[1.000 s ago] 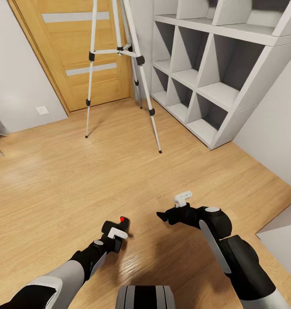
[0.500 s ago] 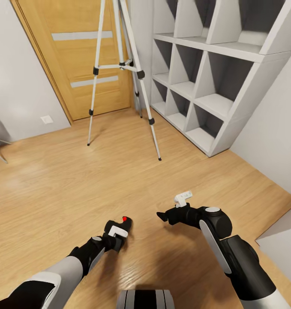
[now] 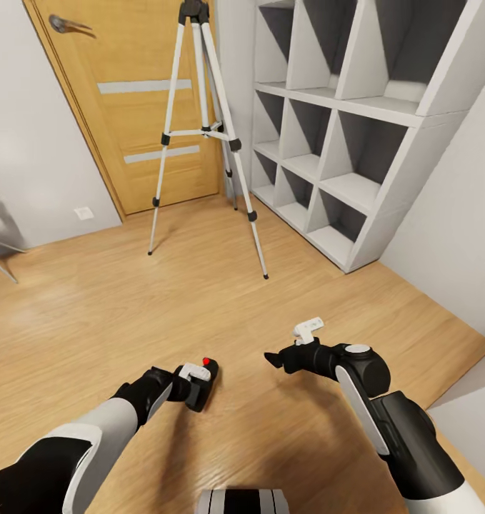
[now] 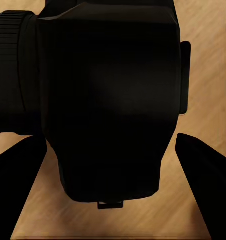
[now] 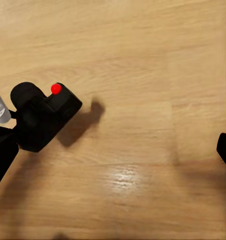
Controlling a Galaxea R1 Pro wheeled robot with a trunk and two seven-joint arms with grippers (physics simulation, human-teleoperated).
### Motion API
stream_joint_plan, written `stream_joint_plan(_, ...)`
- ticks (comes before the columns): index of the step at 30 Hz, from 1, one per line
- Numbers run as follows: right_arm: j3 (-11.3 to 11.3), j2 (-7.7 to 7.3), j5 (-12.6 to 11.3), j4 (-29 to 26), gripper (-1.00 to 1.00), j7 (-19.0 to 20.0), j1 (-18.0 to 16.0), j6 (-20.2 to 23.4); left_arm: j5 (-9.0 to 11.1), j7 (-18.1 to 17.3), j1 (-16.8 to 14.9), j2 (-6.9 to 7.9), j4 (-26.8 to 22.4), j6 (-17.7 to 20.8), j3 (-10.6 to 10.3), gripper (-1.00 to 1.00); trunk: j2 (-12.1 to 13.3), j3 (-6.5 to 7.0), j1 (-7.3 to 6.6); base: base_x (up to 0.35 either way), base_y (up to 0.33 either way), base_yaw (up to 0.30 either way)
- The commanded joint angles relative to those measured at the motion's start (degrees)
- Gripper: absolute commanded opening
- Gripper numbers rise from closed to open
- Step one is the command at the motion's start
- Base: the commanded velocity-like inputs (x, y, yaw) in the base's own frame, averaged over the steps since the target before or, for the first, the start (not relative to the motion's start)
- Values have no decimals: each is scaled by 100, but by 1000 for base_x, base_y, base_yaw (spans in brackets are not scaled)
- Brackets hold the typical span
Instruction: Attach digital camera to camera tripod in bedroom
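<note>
1. Over the last second my view has tipped upward: the door (image 3: pixel 142 107) now shows its handle, and the tripod (image 3: pixel 206 135) shows its black head at the upper edge, where before the legs ran out of the picture. That is my head moving, not the room. It helps, because the head is where the camera must go.

2. My left gripper (image 3: pixel 192 378) has turned and drawn slightly inward. It is closed on the camera (image 3: pixel 203 382), holding it low over the wood floor (image 3: pixel 92 307), with the red button on top. From the left wrist, the black camera body (image 4: pixel 108 100) sits between my two fingers (image 4: pixel 18 185).

3. The tripod stands well apart from me, in front of the door and just beside the white shelves (image 3: pixel 342 143). I judge the carry has yet to begin in earnest; I must close the distance and lift the camera high.

4. My right gripper (image 3: pixel 274 359) hangs over the floor carrying nothing. I cannot tell whether its fingers are parted or together. From its wrist I see the camera (image 5: pixel 43 117) from above.

5. Hidden or unclear: the tripod's mounting plate is cut off at the frame edge, its rear leg is partly masked, and the camera's underside cannot be made out.
</note>
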Motion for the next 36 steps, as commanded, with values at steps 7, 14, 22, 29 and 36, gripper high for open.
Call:
stream_joint_plan(7, 3, -16, -11, -4, 100, 6, 37, -296, 73, -53, 215, 23, -341, 176, 234, -100, 8, 152, -19, 0, 0, 0)
stream_joint_plan(14, 7, -18, -14, -4, 100, 10, 51, -439, 133, -87, 602, 164, -826, 298, 428, -100, 17, 307, -37, 0, 0, 0)
stream_joint_plan(22, -8, -30, -11, -4, 100, 18, 47, -489, 138, -645, 1361, 301, -3450, 1855, 492, -100, 28, 484, -57, 0, 0, 0)
stream_joint_plan(29, -21, -40, -10, -4, 100, 179, 34, -496, 136, -788, 2149, 286, -5467, 2667, 495, -100, 37, 639, -75, 0, 0, 0)
stream_joint_plan(36, -20, -36, -11, -4, 100, 332, 50, -498, 151, -839, 2376, 267, -6018, 2950, 462, -100, 47, 794, -94, 0, 0, 0)
